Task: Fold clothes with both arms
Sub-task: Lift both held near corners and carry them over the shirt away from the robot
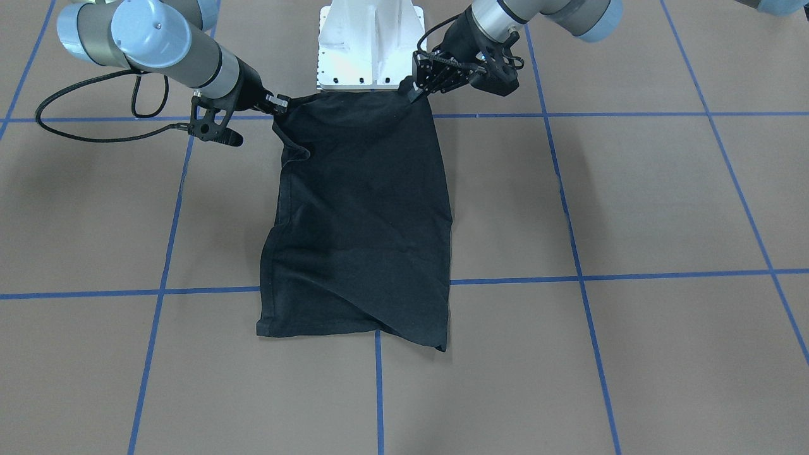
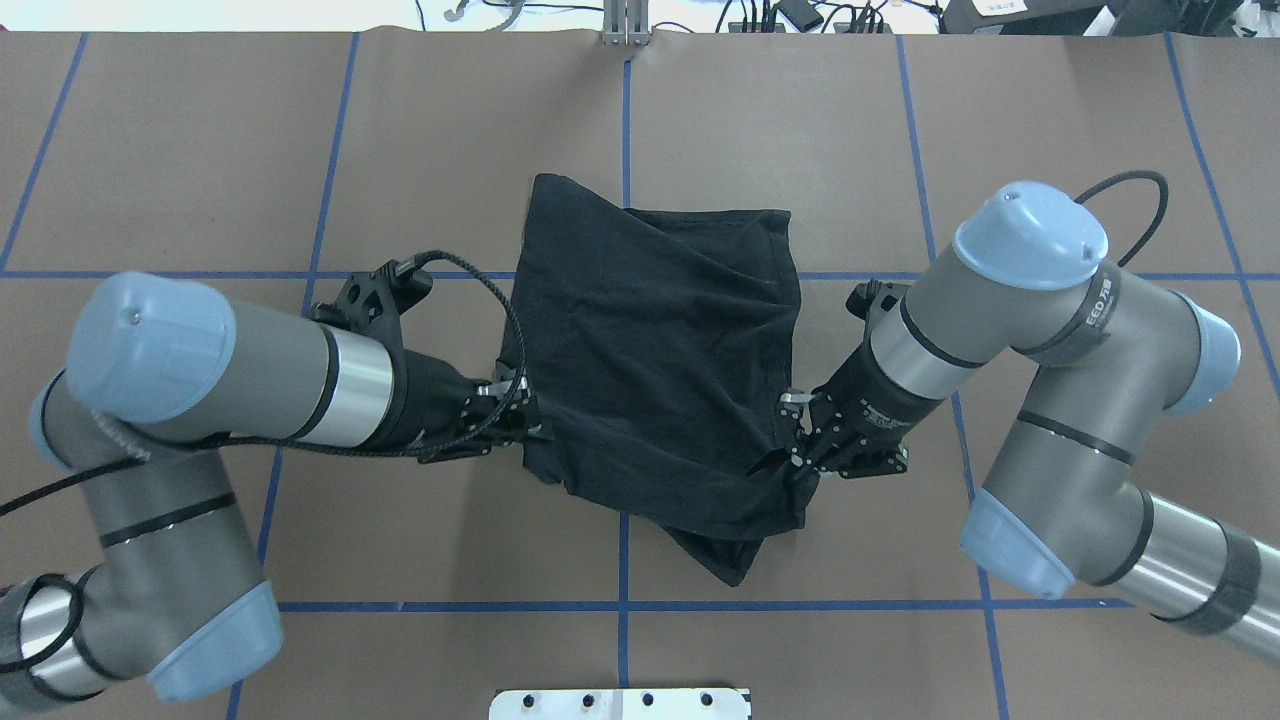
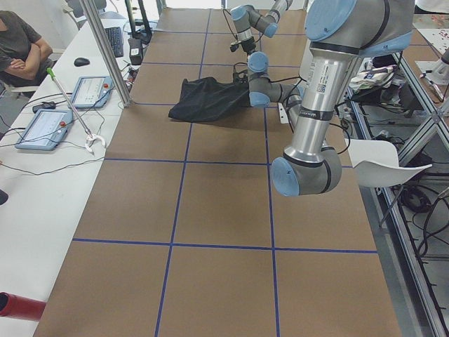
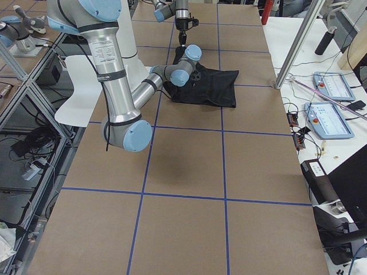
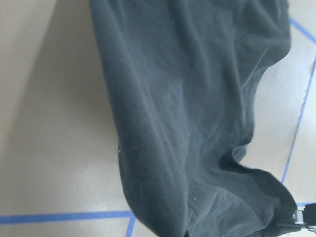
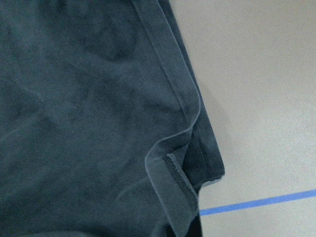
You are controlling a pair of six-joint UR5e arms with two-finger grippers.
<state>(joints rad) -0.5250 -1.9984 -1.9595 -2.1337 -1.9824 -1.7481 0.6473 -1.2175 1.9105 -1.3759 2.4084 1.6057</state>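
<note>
The black T-shirt (image 1: 363,215) lies folded into a narrow rectangle, plain side up, with its graphic and logo hidden. Its far hem rests on the table and its near edge is lifted. My left gripper (image 2: 530,435) is shut on the near edge's left corner, and it shows on the right of the front-facing view (image 1: 414,93). My right gripper (image 2: 790,440) is shut on the right corner, and it shows on the left of the front-facing view (image 1: 281,103). A loose flap (image 2: 730,560) hangs from the held edge. Both wrist views show only black cloth (image 5: 187,108) (image 6: 84,98) over the brown table.
The white base plate (image 1: 370,44) stands just behind the held edge. Blue tape lines (image 1: 632,277) grid the brown table. In the left side view, a white bench holds control tablets (image 3: 45,126) and a seated person (image 3: 21,45) is beside it.
</note>
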